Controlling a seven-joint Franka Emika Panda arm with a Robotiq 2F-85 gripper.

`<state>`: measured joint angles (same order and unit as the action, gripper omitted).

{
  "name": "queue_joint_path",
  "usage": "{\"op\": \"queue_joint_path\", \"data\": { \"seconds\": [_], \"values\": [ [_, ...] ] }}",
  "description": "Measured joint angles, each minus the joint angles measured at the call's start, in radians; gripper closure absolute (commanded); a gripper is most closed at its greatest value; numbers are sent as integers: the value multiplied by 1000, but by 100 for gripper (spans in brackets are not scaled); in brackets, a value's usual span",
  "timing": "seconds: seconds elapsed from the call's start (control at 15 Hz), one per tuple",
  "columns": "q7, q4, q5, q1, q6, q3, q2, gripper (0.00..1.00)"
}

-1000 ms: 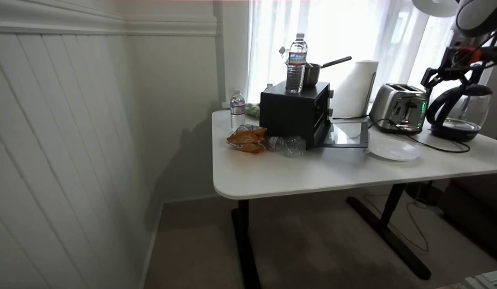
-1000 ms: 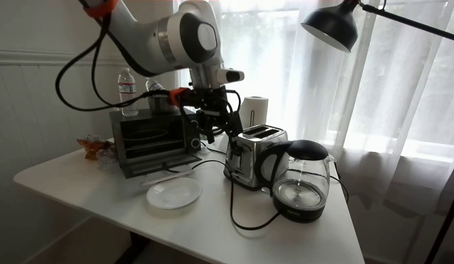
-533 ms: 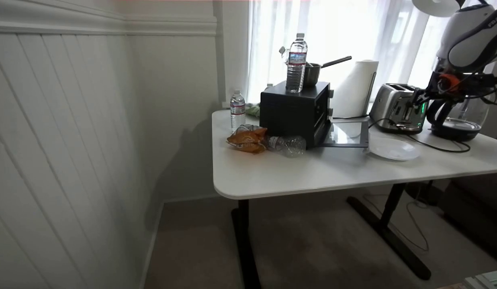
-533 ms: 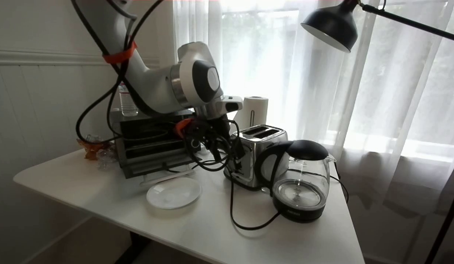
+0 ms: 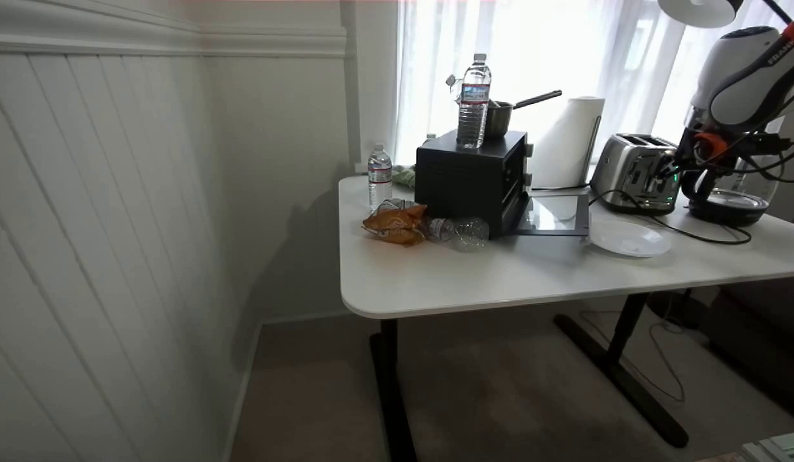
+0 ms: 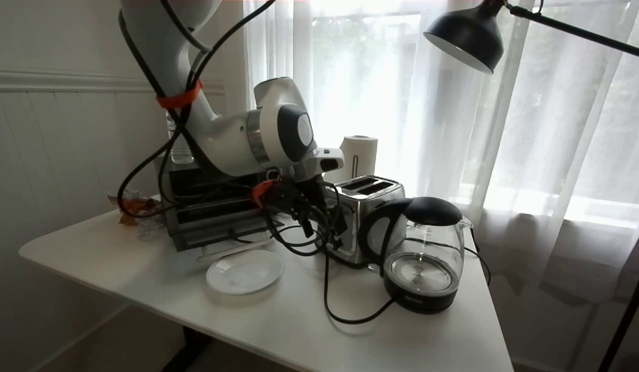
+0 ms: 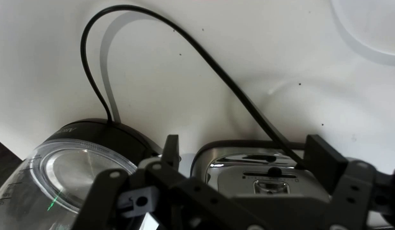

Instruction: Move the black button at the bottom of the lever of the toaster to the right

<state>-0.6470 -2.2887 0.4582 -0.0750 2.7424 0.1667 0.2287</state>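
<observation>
**Your gripper (image 7: 242, 143) has dropped lower at the chrome toaster (image 5: 633, 172)**

Left to right in your wrist view: glass kettle (image 7: 72, 179), base lettering only partly legible; beside it the toaster's black button (image 7: 274, 172), near the middle of its slot (image 7: 258, 174), between a solid square and a hollow one. Your fingers (image 7: 326, 163) stand spread wide, released. Far right in an exterior view, the arm (image 5: 740, 96) reads "FRANK".
</observation>
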Motion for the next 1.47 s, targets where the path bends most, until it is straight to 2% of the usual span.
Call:
{"op": "queue_joint_path", "data": {
  "seconds": [0.2,0.47,0.87,1.47],
  "values": [
    [3,1,-3,3,0,4,0,0],
    [-28,11,0,37,21,54,27,0],
    [-126,65,6,134,124,162,136,0],
    [-175,128,-3,278,175,288,248,0]
  ]
}}
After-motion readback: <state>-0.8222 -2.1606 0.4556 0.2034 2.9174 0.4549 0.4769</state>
